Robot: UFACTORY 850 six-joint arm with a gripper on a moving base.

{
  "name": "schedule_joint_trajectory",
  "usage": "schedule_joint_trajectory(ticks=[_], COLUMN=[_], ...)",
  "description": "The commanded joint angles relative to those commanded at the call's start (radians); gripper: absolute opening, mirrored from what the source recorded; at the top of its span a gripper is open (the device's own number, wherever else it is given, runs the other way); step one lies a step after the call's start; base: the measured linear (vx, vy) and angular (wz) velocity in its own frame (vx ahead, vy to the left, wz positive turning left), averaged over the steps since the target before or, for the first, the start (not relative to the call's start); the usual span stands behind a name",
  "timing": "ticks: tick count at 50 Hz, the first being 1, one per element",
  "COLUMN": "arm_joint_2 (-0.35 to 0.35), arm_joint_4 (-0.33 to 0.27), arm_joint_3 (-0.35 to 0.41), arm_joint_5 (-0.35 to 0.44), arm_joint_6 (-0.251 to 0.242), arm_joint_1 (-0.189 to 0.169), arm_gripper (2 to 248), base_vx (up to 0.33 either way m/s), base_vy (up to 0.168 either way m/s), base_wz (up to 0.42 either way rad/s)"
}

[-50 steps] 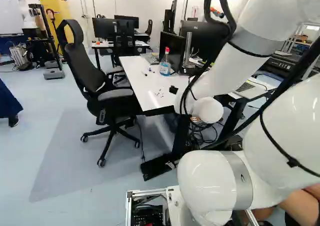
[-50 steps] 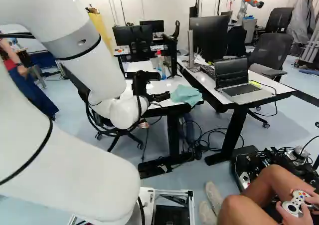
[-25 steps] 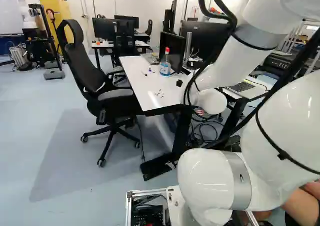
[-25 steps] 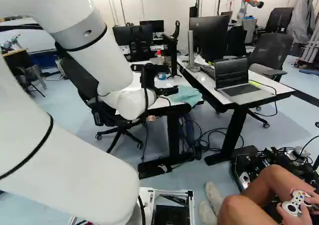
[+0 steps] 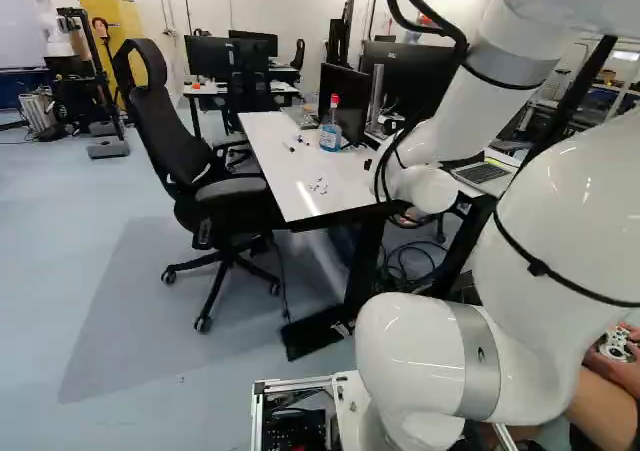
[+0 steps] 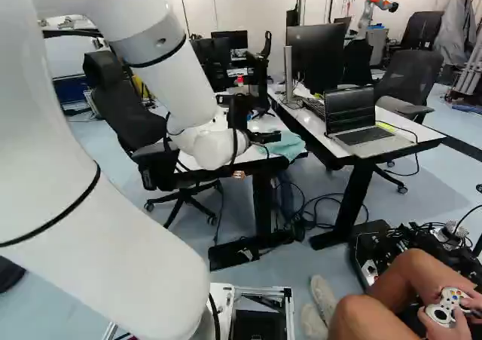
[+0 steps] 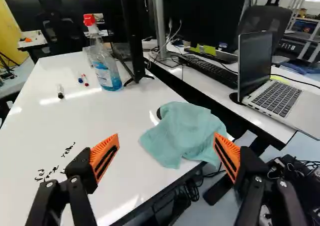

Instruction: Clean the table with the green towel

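Your gripper [image 7: 166,135] is wide open, holding nothing. The green towel [image 6: 286,145] lies right of centre in the right base view; lower slowly to its middle, without pressing the table [image 7: 65,118].

the table [image 7: 125,110] has a white top bearing black handwriting [image 7: 47,173]. a crumpled green towel [image 7: 185,133] lies at a corner, partly over the edge. farther along are markers [image 7: 60,91], a red-capped bottle [image 7: 107,73] of blue liquid and, beside it, a black monitor [image 7: 132,35].
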Motion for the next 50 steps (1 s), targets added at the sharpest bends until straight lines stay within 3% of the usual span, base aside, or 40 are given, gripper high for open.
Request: schedule_joint_trajectory(ticks=[24,50], arm_joint_2=[-0.116,-0.232], arm_joint_4=[0.0,0.0], arm_joint_3=[-0.117,-0.242], arm_joint_5=[-0.076,-0.167], arm_joint_6=[0.0,0.0], arm_joint_1=[-0.049,-0.071], arm_gripper=[247,247], base_vx=[0.0,0.0], base_vy=[0.0,0.0], base_wz=[0.0,0.0])
